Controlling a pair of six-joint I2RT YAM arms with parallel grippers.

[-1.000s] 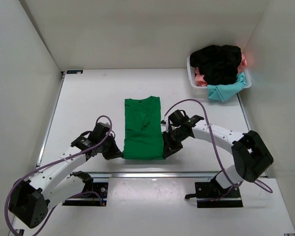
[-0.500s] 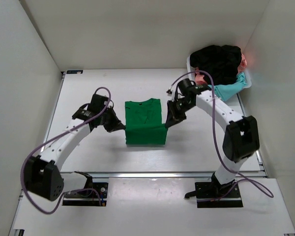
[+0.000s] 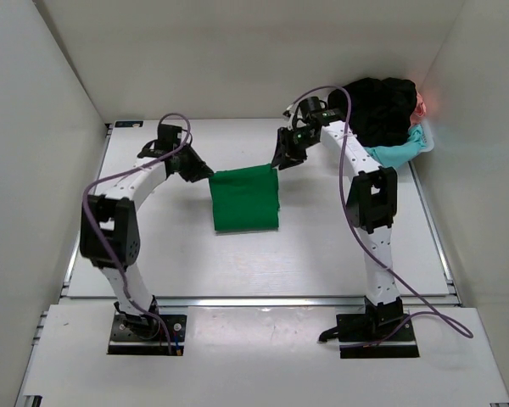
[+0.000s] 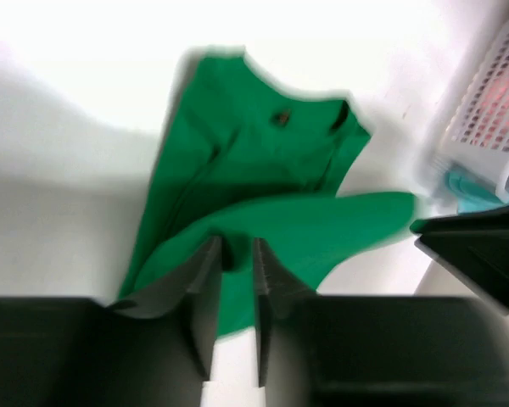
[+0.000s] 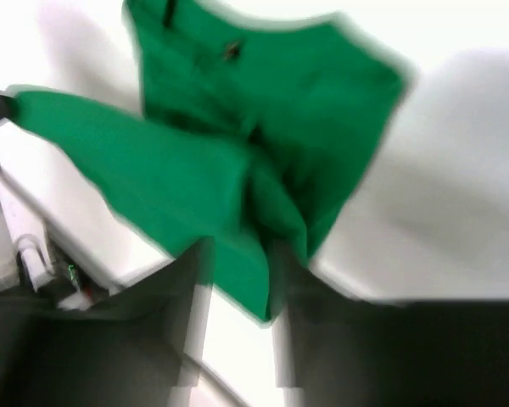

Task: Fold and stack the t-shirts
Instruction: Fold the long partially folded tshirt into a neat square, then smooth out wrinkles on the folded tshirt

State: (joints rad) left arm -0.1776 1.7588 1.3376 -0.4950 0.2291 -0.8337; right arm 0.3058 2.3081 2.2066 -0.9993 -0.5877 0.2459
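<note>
The bright green t-shirt (image 3: 245,199) lies mid-table, its near edge lifted and folded back over itself. My left gripper (image 3: 205,172) is starting to open at its far left corner, and the cloth shows between the jaws in the left wrist view (image 4: 271,229). My right gripper (image 3: 277,163) is opening at the far right corner, with green cloth between the jaws in the right wrist view (image 5: 237,195). Both are letting go of the edge well above the table. The black t-shirt (image 3: 377,106), a pink one (image 3: 346,137) and a light teal one (image 3: 394,154) are heaped in the basket.
A white plastic basket (image 3: 332,136) stands at the far right corner of the table, and its wall shows in the left wrist view (image 4: 492,110). White walls enclose the table on three sides. Purple cables loop over both arms.
Both grippers have carried the shirt's near edge away from the bases toward the far side, folding the shirt over itself. The arms are now stretched far out.
</note>
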